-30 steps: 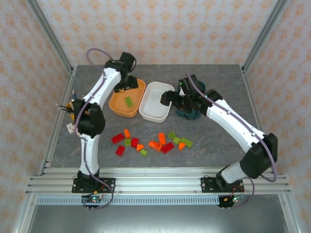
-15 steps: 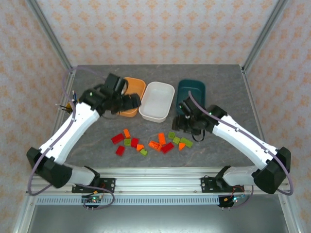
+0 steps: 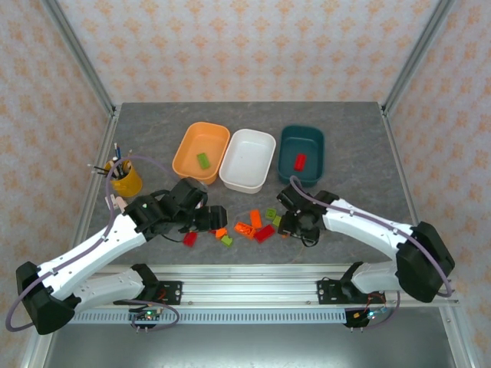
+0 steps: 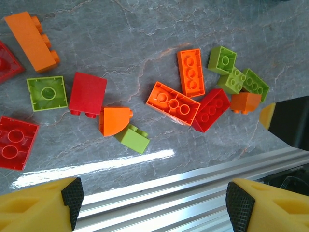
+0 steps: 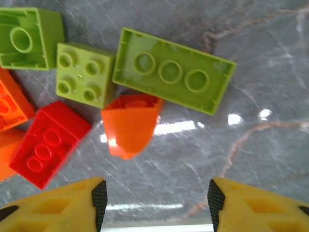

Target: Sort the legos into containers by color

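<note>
Orange tub: green brick, teal tub: red brick

Both arms folded low and reaching inward. Left arm: elbow swung far out to its own side near the base rail, forearm running forward and in toward centre, wrist pitched down. Left gripper jaws wide apart, nothing between the yellow fingers. Right arm: elbow out to its side, forearm angled in toward centre, wrist bent down. Right gripper facing straight down, jaws parted, narrower than the left, black pads clear, nothing gripped. The two grippers sit near each other, apart.
</note>
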Controlling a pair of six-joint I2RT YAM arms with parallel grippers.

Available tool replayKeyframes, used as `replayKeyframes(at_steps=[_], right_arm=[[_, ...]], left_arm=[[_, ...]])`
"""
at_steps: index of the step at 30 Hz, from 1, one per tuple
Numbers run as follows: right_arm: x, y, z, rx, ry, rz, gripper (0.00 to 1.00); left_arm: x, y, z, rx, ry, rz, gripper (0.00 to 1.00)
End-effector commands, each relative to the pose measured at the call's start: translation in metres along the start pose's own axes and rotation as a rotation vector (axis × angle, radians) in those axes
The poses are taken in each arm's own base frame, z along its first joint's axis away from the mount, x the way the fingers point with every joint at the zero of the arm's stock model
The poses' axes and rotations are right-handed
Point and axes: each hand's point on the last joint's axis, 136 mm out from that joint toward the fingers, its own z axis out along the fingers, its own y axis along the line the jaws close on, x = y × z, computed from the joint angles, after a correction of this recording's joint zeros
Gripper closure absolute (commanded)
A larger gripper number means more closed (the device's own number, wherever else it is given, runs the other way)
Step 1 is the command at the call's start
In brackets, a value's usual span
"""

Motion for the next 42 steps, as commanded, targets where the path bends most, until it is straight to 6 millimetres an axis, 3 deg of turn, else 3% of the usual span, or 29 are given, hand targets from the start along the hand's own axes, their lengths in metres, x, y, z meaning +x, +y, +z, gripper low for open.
replayKeyframes(at_steps=[1,23,29,32,35,38,42], right_arm=[[-0.012,0.01,0.009,-0.019,-0.049,0.004,0.41],[-0.023,0.005,0.049,0.102,-0.008,-0.076,0.59],[-0.022,0.002,0.05,0.118,-0.002,-0.113,0.73],[-0.022,0.001,0.04,0.116,-0.015,-0.134,0.78],[-0.024,0.003,0.015,0.113,-0.052,-0.172,0.79],[-0.034,0.021,-0.023,0.069,-0.11,-0.204,0.8],[-0.06,0.063,-0.063,-0.005,-0.187,-0.237,0.8]], left_arm=[[-0.007,-0.005,-0.005,0.02,-0.049,-0.008,0.19],[-0.006,-0.002,-0.002,0.013,-0.065,-0.019,0.2],[-0.005,-0.001,0.0,0.01,-0.068,-0.023,0.2],[-0.007,-0.002,-0.002,0.009,-0.075,-0.024,0.2],[-0.01,-0.004,-0.005,0.011,-0.088,-0.036,0.2],[-0.023,-0.009,-0.017,0.002,-0.133,-0.052,0.2],[-0.054,-0.017,-0.037,-0.007,-0.198,-0.103,0.19]])
